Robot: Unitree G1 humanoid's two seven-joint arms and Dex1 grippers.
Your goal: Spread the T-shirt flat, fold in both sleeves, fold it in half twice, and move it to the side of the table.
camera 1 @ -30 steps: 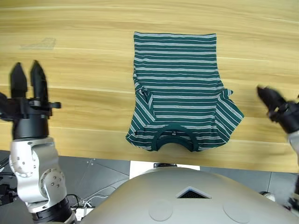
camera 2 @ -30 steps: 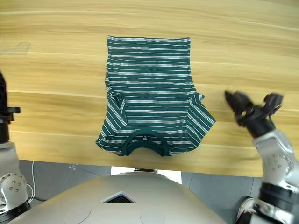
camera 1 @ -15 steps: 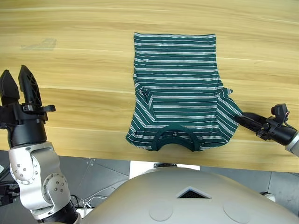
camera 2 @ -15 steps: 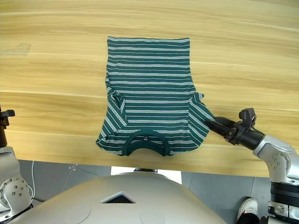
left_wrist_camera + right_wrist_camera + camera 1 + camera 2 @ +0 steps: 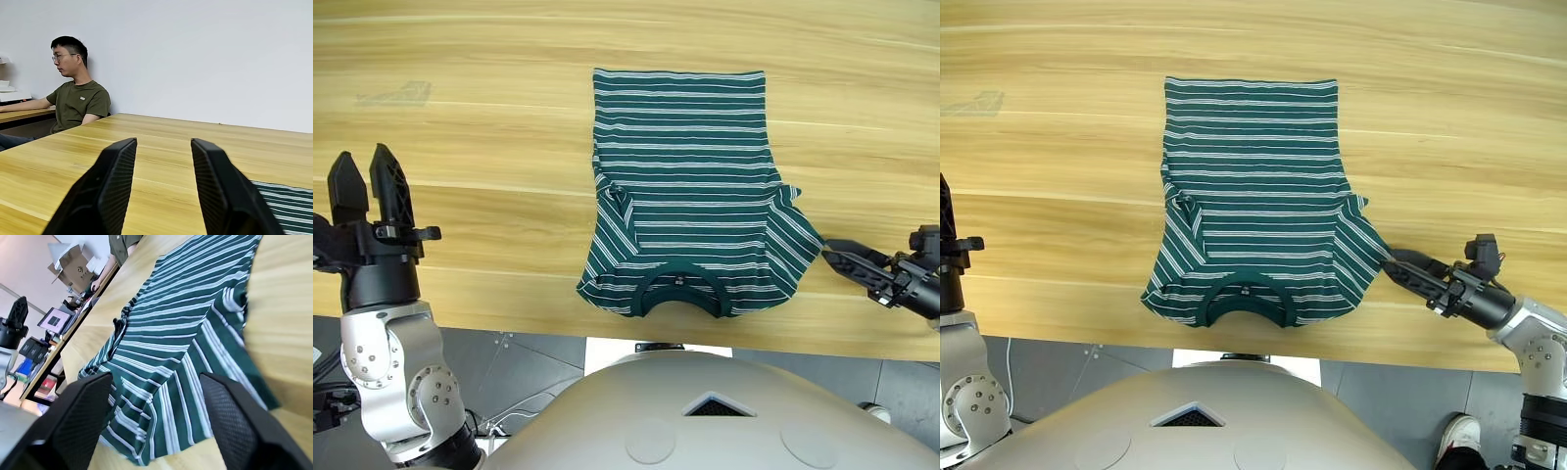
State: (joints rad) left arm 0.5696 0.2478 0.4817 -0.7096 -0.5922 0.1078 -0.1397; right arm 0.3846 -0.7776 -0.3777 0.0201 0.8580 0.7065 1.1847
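Green-striped T-shirt (image 5: 683,196) lies on the wooden surface (image 5: 460,147), collar nearest the robot, both sleeves partly tucked in. The right claw (image 5: 829,251), fingers apart and empty, sits low just beside the right sleeve (image 5: 798,235), having drawn back slightly from its tip. The left claw (image 5: 362,162) points level, away from the robot, fingers parted, well left of the shirt. Whether the right fingers touch cloth is unclear.
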